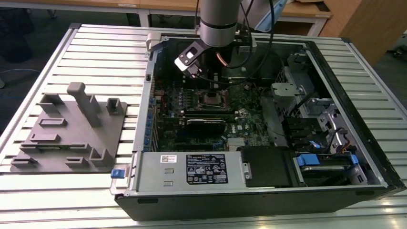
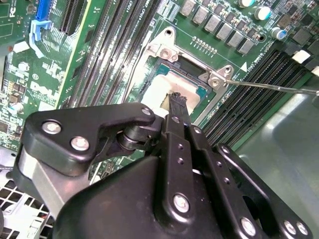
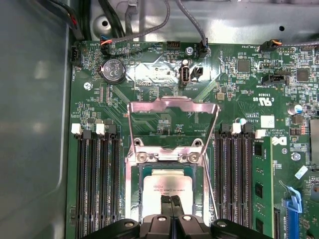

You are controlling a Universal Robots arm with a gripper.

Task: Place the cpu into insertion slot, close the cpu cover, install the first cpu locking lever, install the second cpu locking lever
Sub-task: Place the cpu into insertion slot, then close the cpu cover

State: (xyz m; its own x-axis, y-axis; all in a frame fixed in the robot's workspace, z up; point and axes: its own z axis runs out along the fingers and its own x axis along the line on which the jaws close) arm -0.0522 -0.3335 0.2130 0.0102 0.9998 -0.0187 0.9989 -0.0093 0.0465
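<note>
Directly beneath the fingers, which were pressed together on nothing, the cpu lay seated in the insertion slot. Beyond their tips the cpu cover stood swung open, probably to leave the chip reachable from above.
</note>
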